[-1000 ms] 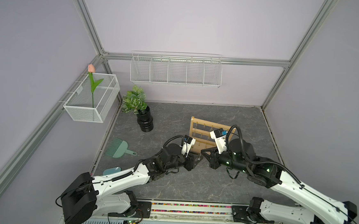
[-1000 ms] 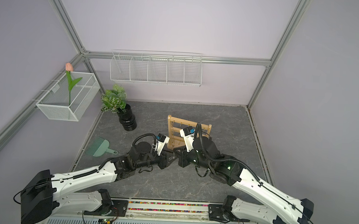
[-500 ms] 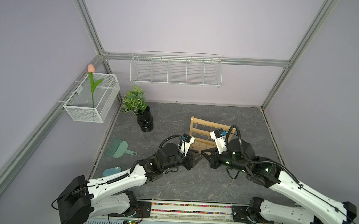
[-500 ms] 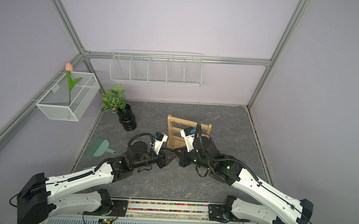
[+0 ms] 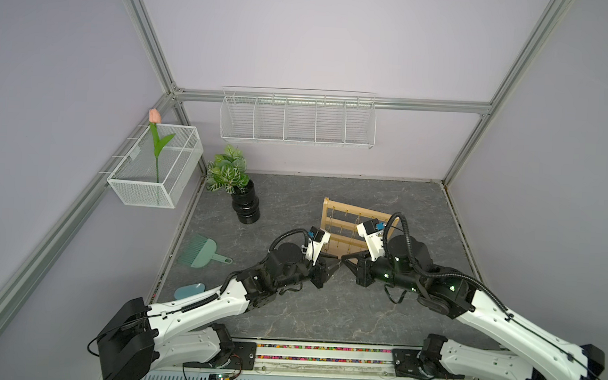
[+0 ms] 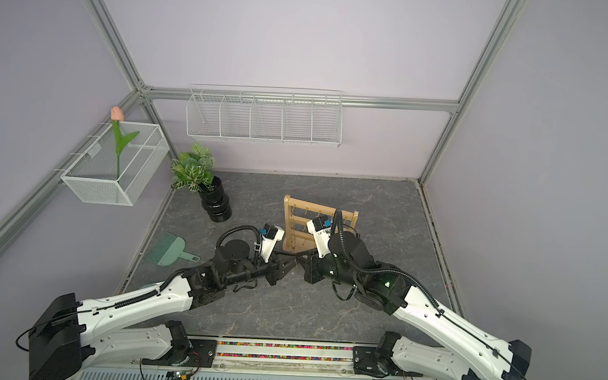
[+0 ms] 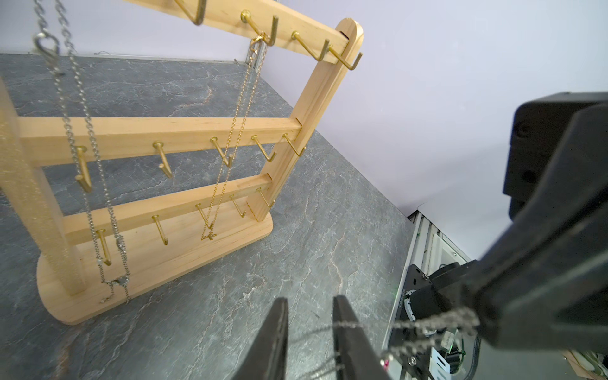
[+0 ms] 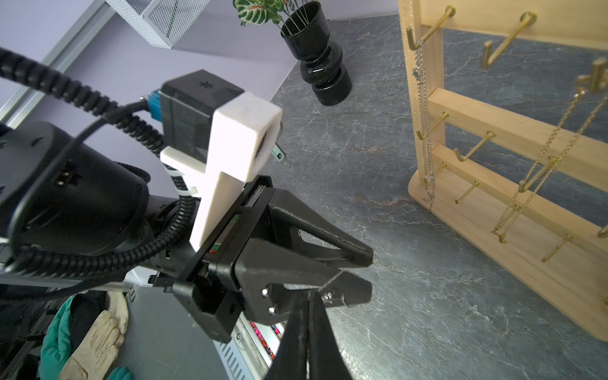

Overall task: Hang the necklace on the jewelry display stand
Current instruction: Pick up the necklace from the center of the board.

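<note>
1. The thin silver chain necklace (image 7: 437, 319) is too fine to make out in both top views. It shows only in the wrist views, and there it is blurred.
2. The right arm's fingers (image 8: 297, 335) are clenched on the necklace at their tips.
3. The left arm's fingers (image 7: 276, 342) are released, with a narrow gap between them. Strands of the necklace cross that gap, but whether they touch the fingers cannot be told.
4. The necklace stretches between the two arms' fingers. It is in front of the light wooden jewelry display stand (image 5: 325, 221) and apart from it.
5. The stand is upright on the grey marbled tabletop (image 5: 323, 318). In both top views the arms hide its lower part, and the left wrist view cuts off its top crossbar.
6. The stand has two uprights and three crossbars, with five gold hooks (image 7: 163, 159) on each of the two lower crossbars.
7. Two chains hang on the stand: one hanging silver chain (image 7: 120, 244) and one gold chain (image 7: 209, 235).
8. Two baskets hang on the walls: one white mesh basket (image 5: 143, 192) holding one pink tulip (image 5: 154, 116), and one long white wire basket (image 5: 297, 125) with five compartments.
9. On the tabletop are one black vase (image 5: 245, 205) of green leaves and one green dustpan (image 5: 201, 253). One pale blue scoop (image 5: 189, 290) is half hidden by the left arm.
</note>
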`<state>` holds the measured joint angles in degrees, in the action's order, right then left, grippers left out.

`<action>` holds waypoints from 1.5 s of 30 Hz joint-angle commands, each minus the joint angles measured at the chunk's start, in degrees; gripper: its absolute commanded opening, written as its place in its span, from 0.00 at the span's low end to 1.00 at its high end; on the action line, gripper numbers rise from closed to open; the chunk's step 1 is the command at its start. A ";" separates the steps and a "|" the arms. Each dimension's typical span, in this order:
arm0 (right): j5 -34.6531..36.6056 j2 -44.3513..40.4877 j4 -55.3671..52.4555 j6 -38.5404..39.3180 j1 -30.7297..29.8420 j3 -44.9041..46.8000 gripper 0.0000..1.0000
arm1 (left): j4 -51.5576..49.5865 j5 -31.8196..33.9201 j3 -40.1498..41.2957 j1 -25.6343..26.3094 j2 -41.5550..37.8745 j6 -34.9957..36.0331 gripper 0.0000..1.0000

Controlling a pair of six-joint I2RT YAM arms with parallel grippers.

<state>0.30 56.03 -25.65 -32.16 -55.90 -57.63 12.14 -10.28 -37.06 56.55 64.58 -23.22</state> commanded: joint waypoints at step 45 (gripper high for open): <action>2.34 -6.08 2.27 -0.51 3.07 1.28 0.07 | -6.91 0.38 -2.23 -0.30 7.15 3.67 0.41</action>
<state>2.11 50.37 -24.53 -32.77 -53.28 -55.51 4.93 -10.31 -38.46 56.55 71.53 -20.16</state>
